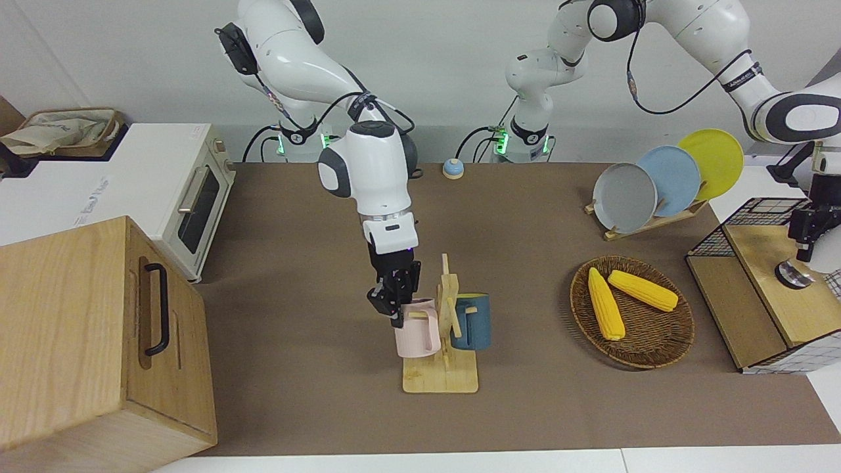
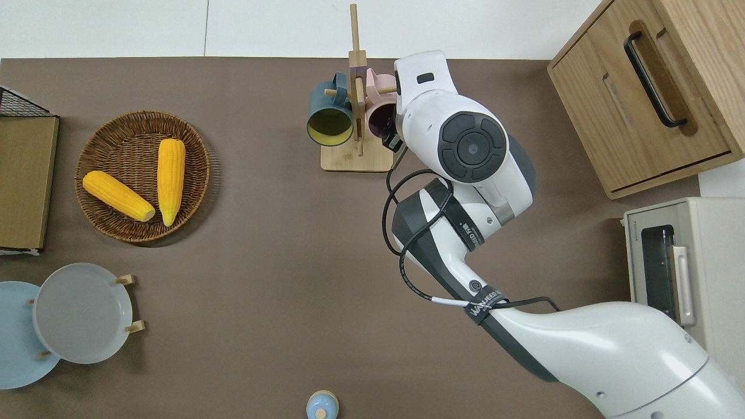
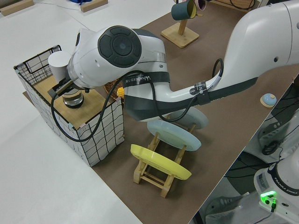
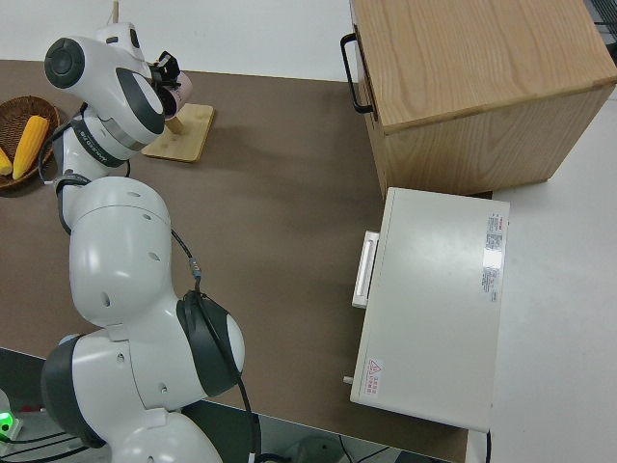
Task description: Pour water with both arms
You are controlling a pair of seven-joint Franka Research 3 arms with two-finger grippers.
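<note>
Right end effector (image 1: pixel 396 303) is closing on the pink mug (image 1: pixel 418 328) on the rack (image 1: pixel 441 378); left's state unclear.

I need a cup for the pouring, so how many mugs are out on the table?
2, both hanging on the wooden mug rack: a pink mug at the right gripper, toward the right arm's end, and a dark blue mug beside it. No others in view.

A robotics lab is posing as a kitchen: two white arms (image 1: pixel 368 164) are standing at a brown tabletop (image 1: pixel 295 295) that is carrying a toaster oven (image 1: pixel 190 197), plate rack (image 1: pixel 647 220) and mug stand (image 1: pixel 441 374).
</note>
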